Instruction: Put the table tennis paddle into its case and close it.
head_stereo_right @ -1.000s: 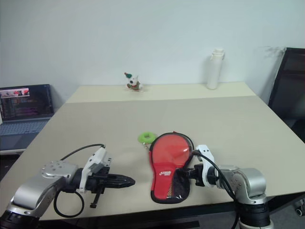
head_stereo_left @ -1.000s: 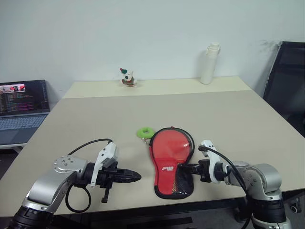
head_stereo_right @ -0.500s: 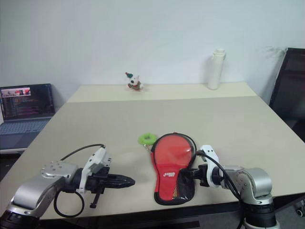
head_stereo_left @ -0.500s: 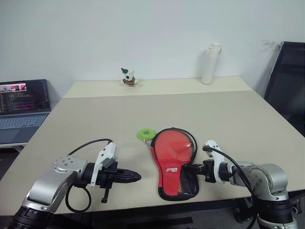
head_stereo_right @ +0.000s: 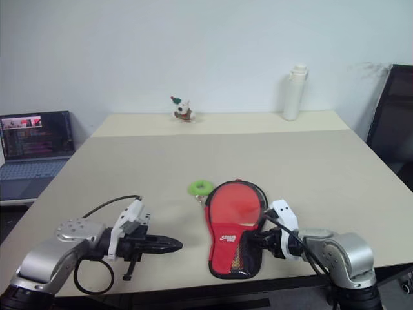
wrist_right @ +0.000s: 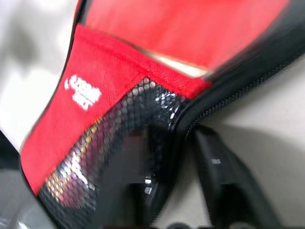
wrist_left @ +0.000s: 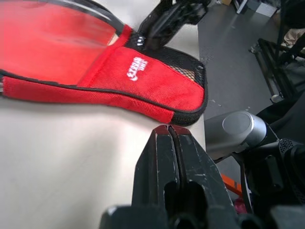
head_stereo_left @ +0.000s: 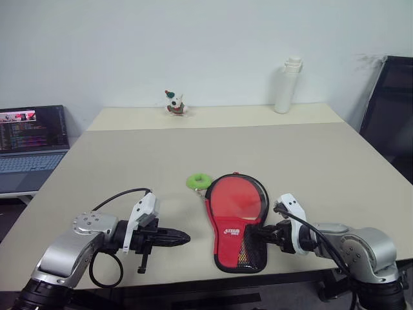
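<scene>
Left wrist view, red case [wrist_left: 119,71], small white logo, lettering unreadable

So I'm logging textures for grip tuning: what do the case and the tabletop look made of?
The case looks like woven red fabric with a black mesh pocket and zip edging: the weave shows in the left wrist view. The table looks like smooth matte beige laminate, possibly coated wood.

Twin head cameras look forward and down over the surface [head_stereo_left: 310,148], the case [head_stereo_left: 236,219] lying central and near; each wrist camera peers along its end effector, close on that same case from opposite sides
</scene>
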You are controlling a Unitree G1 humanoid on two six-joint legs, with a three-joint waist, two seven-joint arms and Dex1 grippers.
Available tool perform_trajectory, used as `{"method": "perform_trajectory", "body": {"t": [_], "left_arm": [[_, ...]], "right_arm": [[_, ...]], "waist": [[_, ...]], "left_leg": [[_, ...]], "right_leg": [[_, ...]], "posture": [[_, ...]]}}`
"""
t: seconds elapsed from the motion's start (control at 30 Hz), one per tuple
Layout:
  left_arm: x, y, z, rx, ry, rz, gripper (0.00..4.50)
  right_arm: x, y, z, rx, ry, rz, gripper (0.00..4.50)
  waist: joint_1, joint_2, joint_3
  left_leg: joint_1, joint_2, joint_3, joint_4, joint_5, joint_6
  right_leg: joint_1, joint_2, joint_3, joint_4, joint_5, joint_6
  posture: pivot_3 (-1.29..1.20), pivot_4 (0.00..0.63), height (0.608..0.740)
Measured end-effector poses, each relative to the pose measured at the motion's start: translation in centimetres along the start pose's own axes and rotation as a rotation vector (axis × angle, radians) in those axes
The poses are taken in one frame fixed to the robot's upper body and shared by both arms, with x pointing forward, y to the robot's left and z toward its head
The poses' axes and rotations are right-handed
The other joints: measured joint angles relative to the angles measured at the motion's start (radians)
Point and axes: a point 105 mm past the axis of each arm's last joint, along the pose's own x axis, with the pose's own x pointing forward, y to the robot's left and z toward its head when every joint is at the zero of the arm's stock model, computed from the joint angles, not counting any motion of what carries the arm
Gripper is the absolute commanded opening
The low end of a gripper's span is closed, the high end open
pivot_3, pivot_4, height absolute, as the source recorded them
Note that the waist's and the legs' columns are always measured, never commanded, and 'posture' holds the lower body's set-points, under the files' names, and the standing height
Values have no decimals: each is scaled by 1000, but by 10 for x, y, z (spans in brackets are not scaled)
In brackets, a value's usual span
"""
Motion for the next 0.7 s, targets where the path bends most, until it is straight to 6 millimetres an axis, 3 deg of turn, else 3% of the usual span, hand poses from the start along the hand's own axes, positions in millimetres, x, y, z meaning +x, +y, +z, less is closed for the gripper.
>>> {"method": "perform_trajectory", "body": {"t": [0.13, 0.17, 0.33, 0.5, 0.63, 0.7], "left_arm": [[3, 0, -1, -4, -3, -4, 0], [4, 0, -1, -7, -7, -2, 0], [4, 12, -1, -28, -29, 39, 0], [2, 49, 9, -68, -77, 185, 0], [-7, 81, 13, -76, -72, 346, 871], [-9, 93, 13, -73, -67, 405, 1640]], "right_arm": [[-15, 2, 1, -98, 2, 3, 4273], [-17, 5, 1, -115, 1, 19, 4438], [-32, 20, 14, -145, -72, 113, 4438], [-36, 14, 48, -162, -210, 81, 4438], [-34, 10, 64, -171, -265, 61, 4500], [-31, 11, 68, -178, -275, 61, 4500]], "waist": [[2, 0, 0], [2, 0, 0], [7, 0, 0], [14, 0, 0], [16, 0, 0], [16, 0, 0]], "left_leg": [[0, 0, -1, 0, 0, 0], [0, 0, -2, 0, 0, 0], [0, 1, -4, 1, 0, 0], [0, 0, -4, 2, 0, 0], [-3, 0, -5, 1, 0, 0], [-4, 0, -4, 1, 0, 0]], "right_leg": [[0, 0, -1, 0, 0, 0], [0, 0, -2, 0, 0, 0], [1, 1, -4, 1, 0, 0], [2, 1, -4, 1, 0, 0], [0, 1, -4, -1, 0, 0], [-1, 1, -4, -1, 0, 0]], "posture": [[0, 150, 740], [0, 150, 740], [0, 150, 740], [0, 150, 740], [0, 150, 740], [0, 150, 740]]}}
